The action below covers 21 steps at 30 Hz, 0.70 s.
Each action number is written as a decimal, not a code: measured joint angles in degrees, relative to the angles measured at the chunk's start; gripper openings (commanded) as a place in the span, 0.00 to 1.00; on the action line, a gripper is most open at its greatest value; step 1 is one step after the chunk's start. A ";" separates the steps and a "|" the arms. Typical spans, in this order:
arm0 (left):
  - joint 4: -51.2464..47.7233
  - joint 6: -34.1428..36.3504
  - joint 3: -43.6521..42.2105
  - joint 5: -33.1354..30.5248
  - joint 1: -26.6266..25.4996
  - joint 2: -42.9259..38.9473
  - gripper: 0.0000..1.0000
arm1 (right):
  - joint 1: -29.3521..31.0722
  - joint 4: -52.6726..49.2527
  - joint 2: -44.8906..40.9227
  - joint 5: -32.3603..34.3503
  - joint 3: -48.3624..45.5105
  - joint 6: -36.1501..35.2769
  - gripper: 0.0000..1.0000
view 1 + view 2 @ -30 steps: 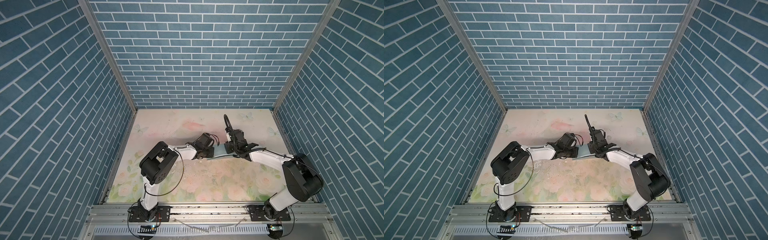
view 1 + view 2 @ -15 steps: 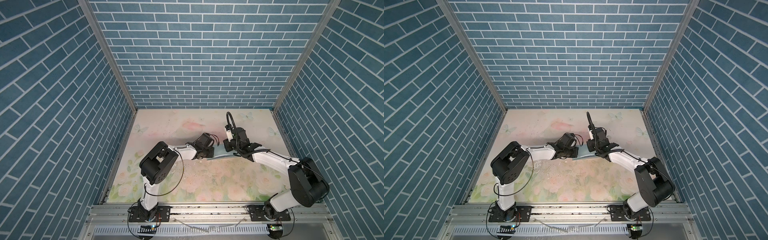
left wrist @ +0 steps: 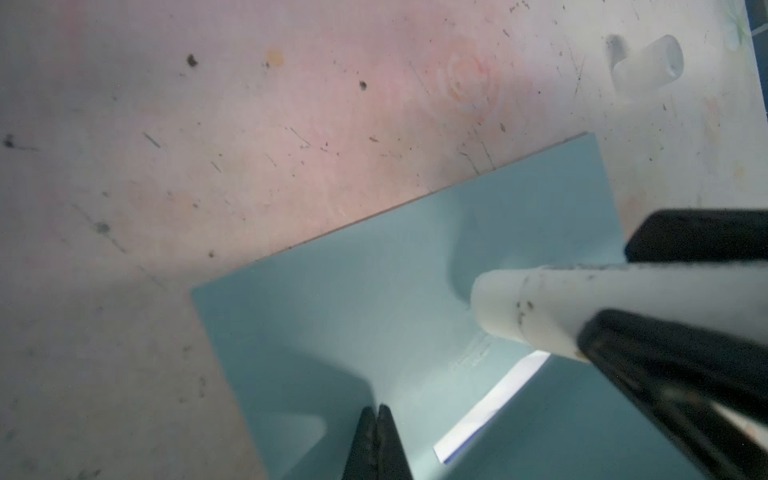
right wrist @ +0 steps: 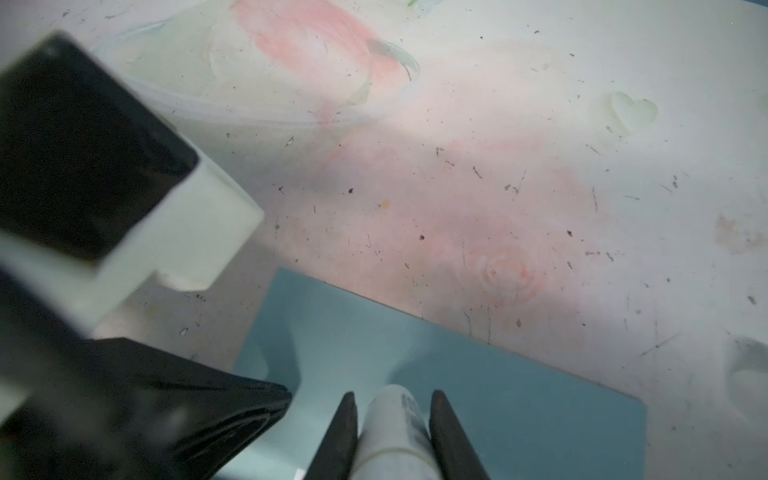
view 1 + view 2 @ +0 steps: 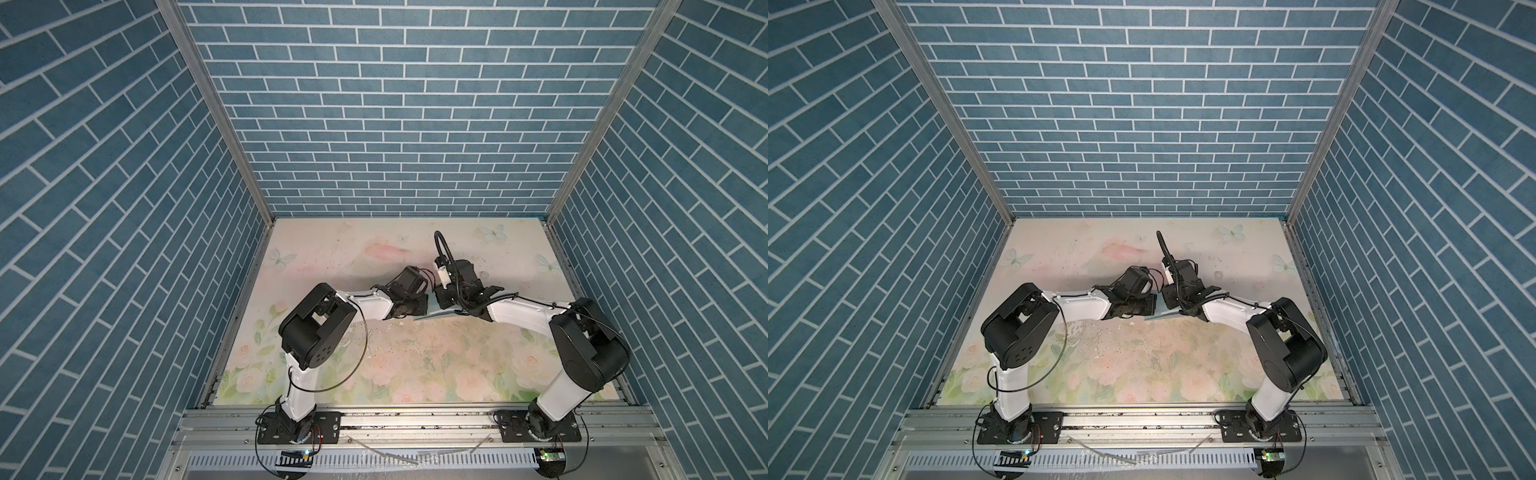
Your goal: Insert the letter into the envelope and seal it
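The teal envelope lies flat on the floral table; both top views show only a strip of it between the two wrists. A narrow strip of the white letter with its blue edge peeks out between the teal layers. My left gripper is shut, its tips resting on the envelope with nothing between them. Close beside it, my right gripper is shut on a white glue stick whose tip touches the envelope's face.
A small white cap lies on the table beyond the envelope's far corner. The two wrists stand almost touching at mid table. Blue brick walls close in the left, right and back sides.
My right gripper has slid a little to the left with the glue stick, closer to the left gripper. The left arm has stayed where it was.
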 measured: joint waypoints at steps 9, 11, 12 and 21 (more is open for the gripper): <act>0.42 -0.24 -0.22 0.00 0.00 -0.04 0.00 | 0.26 0.76 2.32 0.11 0.61 0.00 0.00; 0.44 -0.24 -0.22 0.00 0.00 -0.04 0.00 | 0.28 0.79 2.51 0.31 0.79 -0.02 0.00; 0.46 -0.24 -0.22 0.00 0.00 -0.04 0.00 | 0.33 0.74 2.51 0.46 0.81 -0.02 0.00; 0.87 -0.26 -0.33 0.00 0.00 -0.02 0.00 | 0.50 0.28 2.51 2.67 0.81 -0.22 0.00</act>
